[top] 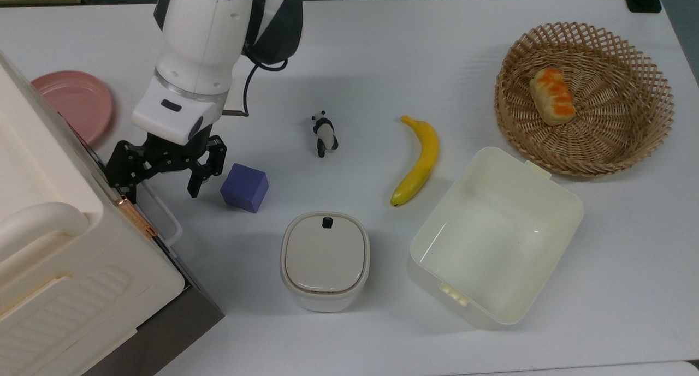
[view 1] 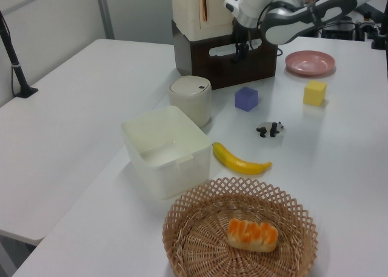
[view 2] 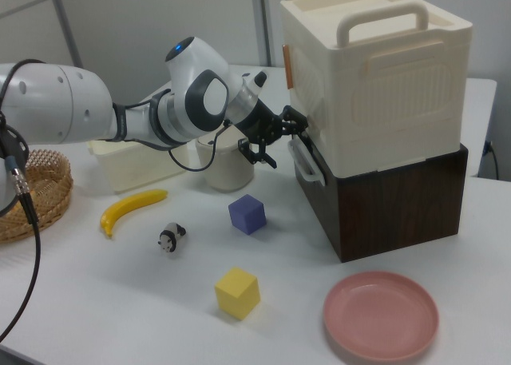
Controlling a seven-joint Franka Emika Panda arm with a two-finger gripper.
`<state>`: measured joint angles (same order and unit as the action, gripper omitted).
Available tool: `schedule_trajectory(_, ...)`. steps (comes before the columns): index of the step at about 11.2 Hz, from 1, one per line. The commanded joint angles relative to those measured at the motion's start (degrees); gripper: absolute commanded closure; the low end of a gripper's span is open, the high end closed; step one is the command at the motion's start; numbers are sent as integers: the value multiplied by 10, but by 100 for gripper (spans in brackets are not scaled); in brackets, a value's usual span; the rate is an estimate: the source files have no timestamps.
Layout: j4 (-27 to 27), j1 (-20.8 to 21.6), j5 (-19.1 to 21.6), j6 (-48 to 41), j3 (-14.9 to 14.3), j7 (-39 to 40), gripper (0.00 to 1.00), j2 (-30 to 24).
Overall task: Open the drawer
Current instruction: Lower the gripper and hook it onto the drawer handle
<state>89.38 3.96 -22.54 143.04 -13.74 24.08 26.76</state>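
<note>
The drawer [view 2: 323, 191] is the dark brown base under the cream cabinet, and its front sits flush and closed. Its white loop handle [top: 166, 218] sticks out toward the table and is also in the left view [view 1: 223, 49] and the right view [view 2: 308, 167]. My gripper [top: 161, 189] is open, fingers spread wide, and hovers over the far end of the handle, one finger on each side of it in the top view. In the right view the gripper [view 2: 279, 137] is just above and beside the handle's top, close to the cabinet's corner. I cannot tell whether it touches the handle.
A purple cube [top: 244, 187] lies just right of the gripper in the top view. A lidded cream bin [top: 325, 260], cream tub [top: 568, 212], banana [top: 418, 160], toy panda [top: 324, 134], basket [top: 655, 125] with bread, pink plate [top: 73, 103] and yellow cube [view 2: 237, 292] stand around.
</note>
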Motion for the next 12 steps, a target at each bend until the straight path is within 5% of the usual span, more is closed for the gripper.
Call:
schedule_trajectory(1,-10,7,-35,14,-12,4,3,20)
schedule_trajectory(6,-4,10,-43,12,-12,-18,16,29)
schedule_trajectory(9,7,18,-48,12,-12,-22,49,29)
schedule_trajectory(12,18,21,-55,12,-12,-22,62,27)
